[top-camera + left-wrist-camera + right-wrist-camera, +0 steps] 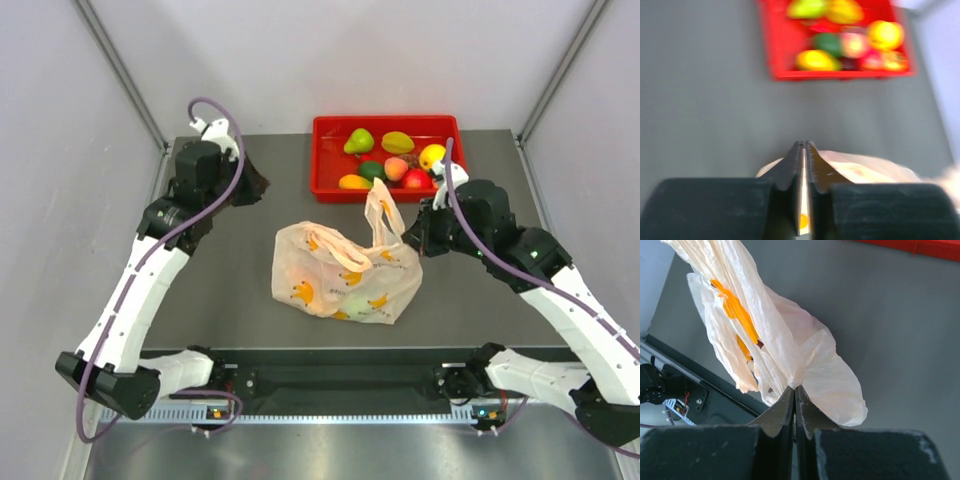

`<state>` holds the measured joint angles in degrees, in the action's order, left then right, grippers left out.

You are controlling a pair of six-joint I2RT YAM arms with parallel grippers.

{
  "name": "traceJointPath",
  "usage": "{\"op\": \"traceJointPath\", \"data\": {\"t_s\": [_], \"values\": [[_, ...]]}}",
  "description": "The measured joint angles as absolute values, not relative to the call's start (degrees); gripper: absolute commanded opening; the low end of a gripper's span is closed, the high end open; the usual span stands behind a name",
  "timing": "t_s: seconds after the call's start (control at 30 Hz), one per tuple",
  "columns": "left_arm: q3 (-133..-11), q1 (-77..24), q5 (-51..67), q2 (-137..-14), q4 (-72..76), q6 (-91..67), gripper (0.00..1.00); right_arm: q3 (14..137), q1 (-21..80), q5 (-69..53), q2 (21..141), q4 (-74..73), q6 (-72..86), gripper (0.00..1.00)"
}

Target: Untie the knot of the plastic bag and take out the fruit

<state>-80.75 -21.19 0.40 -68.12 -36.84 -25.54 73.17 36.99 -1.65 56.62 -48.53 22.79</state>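
The pale peach plastic bag lies crumpled mid-table. One handle loop stands up and the other lies flat on the bag. I cannot make out a knot. My right gripper is at the bag's right edge, and the right wrist view shows it shut on a fold of the bag. My left gripper is shut and empty, in the air near the bag's back left corner. In the left wrist view it points past the bag toward the red tray. Several toy fruits lie in the red tray.
The red tray stands at the back of the table, just behind the bag. White walls close in the table on the left, right and back. A black rail runs along the near edge between the arm bases.
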Motion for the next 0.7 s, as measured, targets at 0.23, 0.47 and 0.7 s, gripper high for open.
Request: {"op": "traceJointPath", "data": {"t_s": [0.23, 0.47, 0.7], "values": [[-89.2, -27.1, 17.8, -75.4, -37.8, -19.2, 0.75, 71.5, 36.1, -3.4, 58.7, -48.4, 24.3, 0.00], [-90.8, -30.5, 22.0, -82.9, -45.6, -14.1, 0.94, 71.2, 36.1, -4.2, 58.7, -48.0, 24.9, 0.00], [-94.5, -33.9, 19.5, -85.1, -52.2, -15.7, 0.99, 71.2, 36.1, -4.1, 58.7, -48.0, 25.1, 0.00]]}}
